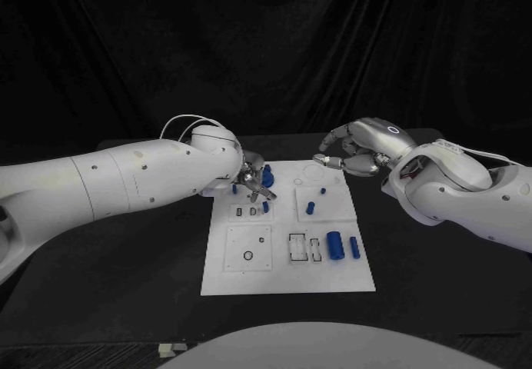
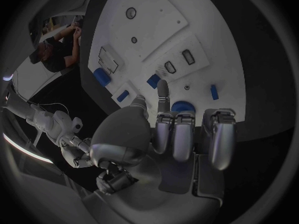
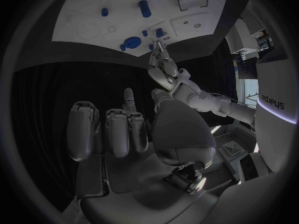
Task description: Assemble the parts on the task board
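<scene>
Left hand (image 1: pixel 257 183) is hovering over the far-left part of the task board (image 1: pixel 288 278), fingers reaching down among small blue parts (image 1: pixel 266 206); can't tell whether it's pinching one. Risk, as I judge it: fingers are crowding the pegs, so a nudge could be knocking a neighbour over or seating a piece crooked. Right hand (image 1: pixel 353 155) is hanging w/ fingers curled in on nothing, just off the board's far-right corner. Blue cylinders (image 1: pixel 335 246) are lying near the board's right edge, well apart from both hands, on the white board
</scene>
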Robot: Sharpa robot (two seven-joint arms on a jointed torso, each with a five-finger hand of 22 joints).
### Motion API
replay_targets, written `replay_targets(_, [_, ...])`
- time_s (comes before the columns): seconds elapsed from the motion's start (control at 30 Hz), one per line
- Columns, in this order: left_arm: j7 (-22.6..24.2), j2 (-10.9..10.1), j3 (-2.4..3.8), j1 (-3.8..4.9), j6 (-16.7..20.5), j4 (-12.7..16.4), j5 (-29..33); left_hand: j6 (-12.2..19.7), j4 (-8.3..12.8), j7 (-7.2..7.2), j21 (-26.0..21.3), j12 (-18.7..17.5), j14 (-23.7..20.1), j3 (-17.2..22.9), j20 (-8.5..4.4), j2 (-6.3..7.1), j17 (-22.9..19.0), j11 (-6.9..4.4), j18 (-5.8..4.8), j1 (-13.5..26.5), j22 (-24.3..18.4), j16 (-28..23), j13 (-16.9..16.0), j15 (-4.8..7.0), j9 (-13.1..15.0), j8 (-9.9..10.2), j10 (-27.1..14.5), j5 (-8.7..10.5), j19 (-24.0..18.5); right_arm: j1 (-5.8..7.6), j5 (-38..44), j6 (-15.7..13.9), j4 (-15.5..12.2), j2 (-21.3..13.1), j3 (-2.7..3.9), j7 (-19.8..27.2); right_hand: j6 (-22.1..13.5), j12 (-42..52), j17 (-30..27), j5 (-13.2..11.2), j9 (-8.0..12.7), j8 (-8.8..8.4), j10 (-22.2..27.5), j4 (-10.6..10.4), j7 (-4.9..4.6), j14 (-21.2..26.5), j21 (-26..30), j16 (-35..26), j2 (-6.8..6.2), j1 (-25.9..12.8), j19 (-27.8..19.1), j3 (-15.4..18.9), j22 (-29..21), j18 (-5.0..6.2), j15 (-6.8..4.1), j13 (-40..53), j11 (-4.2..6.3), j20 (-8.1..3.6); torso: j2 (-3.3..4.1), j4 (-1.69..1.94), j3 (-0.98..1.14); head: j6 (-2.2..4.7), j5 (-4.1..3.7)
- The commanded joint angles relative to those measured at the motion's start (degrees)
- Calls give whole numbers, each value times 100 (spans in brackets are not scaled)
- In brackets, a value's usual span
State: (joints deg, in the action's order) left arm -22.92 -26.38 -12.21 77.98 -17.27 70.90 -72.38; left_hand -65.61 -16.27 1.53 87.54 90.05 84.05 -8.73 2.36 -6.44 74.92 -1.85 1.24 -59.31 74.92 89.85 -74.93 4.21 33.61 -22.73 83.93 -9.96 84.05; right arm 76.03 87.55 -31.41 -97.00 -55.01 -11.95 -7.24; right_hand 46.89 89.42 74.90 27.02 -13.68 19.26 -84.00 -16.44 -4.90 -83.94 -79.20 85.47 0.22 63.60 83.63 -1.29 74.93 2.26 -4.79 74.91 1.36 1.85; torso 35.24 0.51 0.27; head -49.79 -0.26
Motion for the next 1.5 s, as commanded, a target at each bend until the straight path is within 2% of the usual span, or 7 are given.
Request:
replay_targets(0.03, [-121, 65, 6, -56, 263, -80, -6, 1, 5, -50, -39, -5, 595, 4, -35, 5, 1508, -52, 20, 29, 1068, 15, -1507, 39, 39, -41, 607, 17, 134, -17, -84, 62, 25, 11, 4, -92, 46, 13, 579, 33, 7, 20, -566, 4, 9, -436, -19, 19, 0, 51, 217, -30, 1179, 23, 33, 1453, -55, -1, -3, 2, -1, -21, 50])
replay_targets(0.13, [-170, 118, 6, -97, 327, -129, -5, 6, 20, -56, -47, -5, 595, 12, -42, 17, 1508, -58, 23, 16, 1059, 15, -1507, 47, 85, -47, 607, -4, 126, -20, -109, 70, 41, 20, 4, -87, 47, 8, 573, 33, 8, 21, -562, 3, 8, -435, -9, 16, 3, 55, 213, -33, 1176, 25, 33, 1446, -56, 0, -1, -3, -4, -21, 44])
replay_targets(0.33, [-252, 207, 6, -170, 318, -196, -5, 67, 45, -53, -81, -5, 595, 44, -52, 20, 1508, -61, 37, -19, 1016, 15, -1507, 54, 166, -17, 607, -41, 85, -24, -136, 92, 59, 31, 4, -85, 48, -21, 560, 33, 8, 21, -541, 2, 8, -432, -2, 10, 6, 59, 210, -35, 1174, 27, 34, 1411, -57, 0, -12, 10, -1, -21, 31])
replay_targets(0.5, [-251, 245, 6, -210, 267, -217, -5, 214, 110, -15, -122, -5, 595, 130, -47, 29, 1508, -38, 49, -117, 975, 15, -1507, 41, 236, 132, 607, -124, 45, -31, -221, 101, 80, 39, 4, -79, 47, -53, 547, 33, 9, 21, -517, 1, 7, -430, 11, 4, 7, 63, 205, -36, 1170, 30, 34, 1371, -57, 1, -11, 9, -4, -21, 21])
replay_targets(0.53, [-241, 251, 6, -216, 258, -220, -5, 320, 136, 24, -154, -5, 595, 176, -36, 19, 1508, -9, 61, -155, 937, 15, -1507, 21, 207, 259, 607, -145, 6, -34, -236, 102, 84, 40, 4, -79, 47, -53, 547, 33, 9, 21, -517, 1, 7, -430, 11, 4, 7, 63, 205, -36, 1170, 30, 34, 1371, -57, 1, -10, 5, -5, -21, 26])
replay_targets(0.6, [-230, 258, 6, -223, 244, -227, -5, 319, 157, 30, -163, -5, 595, 206, -28, 14, 1508, 0, 63, -182, 929, 15, -1507, 11, 201, 299, 607, -150, -2, -41, -252, 104, 91, 41, 4, -77, 47, -62, 542, 33, 9, 21, -511, 1, 7, -429, 20, 2, 9, 66, 201, -38, 1167, 32, 35, 1359, -58, 1, -6, -1, -5, -21, 29])
replay_targets(1.5, [-298, 368, 6, -298, -94, -254, -5, 149, 295, -2, -172, -5, 595, 335, -17, 56, 1508, -18, 63, -307, 939, 15, -1507, 15, 240, 373, 607, -135, 12, -102, -287, 128, 131, 35, 4, -92, 44, -68, 532, 36, 11, 19, -506, 2, 5, -427, 30, -3, 11, 77, 197, -42, 1164, 34, 36, 1352, -60, 2, -18, 6, 3, -21, -24])
